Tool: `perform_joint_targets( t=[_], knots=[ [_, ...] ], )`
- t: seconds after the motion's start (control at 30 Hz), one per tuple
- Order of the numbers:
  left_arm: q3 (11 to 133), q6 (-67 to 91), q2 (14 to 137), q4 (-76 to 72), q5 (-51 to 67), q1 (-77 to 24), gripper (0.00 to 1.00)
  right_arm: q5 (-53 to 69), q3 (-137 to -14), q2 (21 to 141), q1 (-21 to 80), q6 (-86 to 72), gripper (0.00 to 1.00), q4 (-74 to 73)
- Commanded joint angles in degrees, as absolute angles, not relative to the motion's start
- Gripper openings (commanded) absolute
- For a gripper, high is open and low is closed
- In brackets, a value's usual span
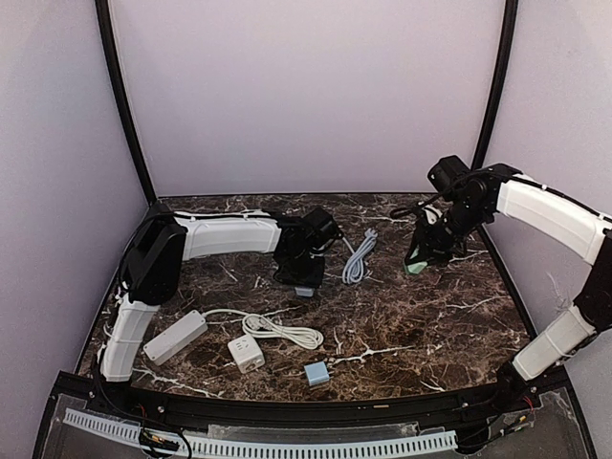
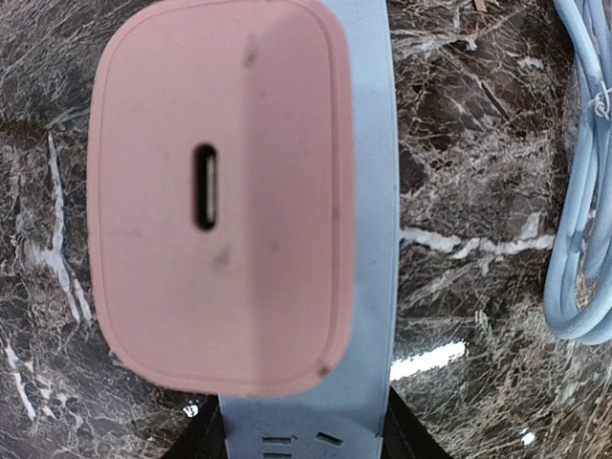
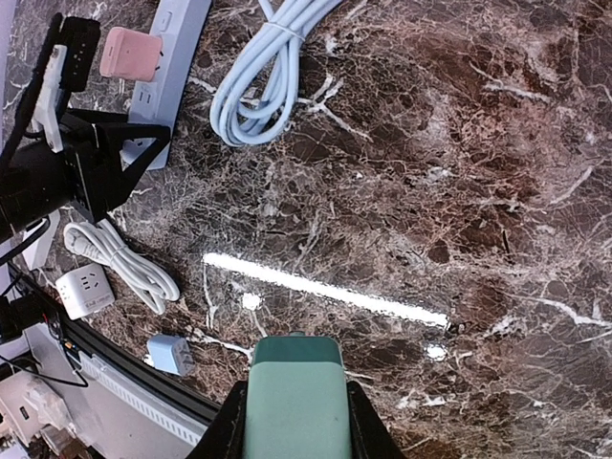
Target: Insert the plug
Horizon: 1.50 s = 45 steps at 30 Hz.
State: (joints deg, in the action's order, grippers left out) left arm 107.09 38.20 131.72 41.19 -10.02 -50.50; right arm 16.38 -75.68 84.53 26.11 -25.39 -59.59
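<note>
Clamping green plug [image 3: 293,392] lengthwise, right tool [image 3: 296,435] aims it tableward; left tool [image 2: 301,442] grips strip [image 2: 375,191].

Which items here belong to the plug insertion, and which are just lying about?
Job: green plug, in right gripper; blue power strip, in left gripper.
Idle: pink charger on that strip; white power strip; white cable; white cube adapter; small blue adapter; coiled pale-blue cable.

— Where is the top camera sitting?
— High behind the near edge, looking down over the whole marble table [image 1: 430,325].
— And the wrist cameras?
— The left one is hanging very close over the pink charger [image 2: 220,191] on the power strip [image 2: 373,239]. The right one is looking down from higher, past the green plug [image 3: 294,402], and is catching that same charger, strip and coiled cable [image 3: 268,86].
</note>
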Motion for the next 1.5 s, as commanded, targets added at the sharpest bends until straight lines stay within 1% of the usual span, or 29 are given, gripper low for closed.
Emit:
perform_joint_targets(
  t=[0.0,0.23,0.37,0.43,0.47,0.5,0.53,0.57,0.6,0.67,0.7,0.73,0.83,0.97,1.17,1.37,1.47],
  knots=[
    [107.7,47.5,135.6,42.1,-5.6,-50.0,0.19,14.9,-73.6,82.4,25.8,-26.4,0.0,-58.4],
    [110.3,48.6,137.0,41.7,-1.7,-52.4,0.24,13.8,-71.5,80.2,25.8,-28.3,0.0,-58.4],
    [110.8,47.7,137.0,41.7,-0.2,-53.0,0.31,13.6,-70.5,78.9,25.9,-30.2,0.0,-58.2],
    [111.2,45.5,136.9,42.3,0.7,-53.3,0.38,13.3,-70.0,78.5,25.8,-31.4,0.0,-58.1],
    [111.3,44.6,136.6,42.4,1.2,-53.3,0.43,13.0,-69.9,78.3,25.8,-32.1,0.0,-58.1],
    [111.2,42.9,136.3,42.6,1.8,-53.3,0.46,12.7,-69.8,78.2,25.8,-32.7,0.0,-58.2],
    [111.1,42.0,135.5,42.7,2.1,-53.3,0.52,12.5,-70.0,78.2,25.8,-33.3,0.0,-58.4],
    [110.9,40.6,134.3,42.7,2.7,-53.3,0.55,12.0,-70.4,78.2,25.8,-34.0,0.0,-59.0],
    [110.7,39.9,133.6,42.5,3.0,-53.5,0.61,11.6,-70.9,78.3,25.8,-34.7,0.0,-59.8],
    [109.9,37.2,131.2,41.6,2.7,-53.8,0.7,11.2,-72.0,78.2,25.8,-36.3,0.0,-60.0],
    [109.4,35.6,129.5,41.3,2.6,-53.9,0.72,11.4,-73.0,78.4,25.8,-36.9,0.0,-60.5],
    [109.1,34.8,128.5,40.8,2.6,-53.9,0.76,11.4,-74.4,78.9,25.8,-37.6,0.0,-61.4],
    [107.8,30.2,123.7,40.3,2.6,-53.9,0.85,11.5,-78.7,79.5,26.0,-39.9,0.0,-63.9],
    [105.4,24.1,117.4,41.7,0.8,-53.8,0.89,12.2,-81.3,79.8,26.1,-43.5,0.0,-63.5],
    [95.7,18.1,104.8,41.6,-3.9,-51.6,0.92,11.9,-86.7,82.5,28.8,-50.3,0.0,-64.0],
    [85.5,14.3,93.5,40.8,-10.7,-49.5,0.98,10.7,-93.7,88.2,33.0,-53.3,0.0,-64.2],
    [79.6,13.6,87.9,38.2,-12.2,-48.7,0.99,11.0,-97.6,93.1,34.8,-52.4,0.0,-64.3]
  ],
)
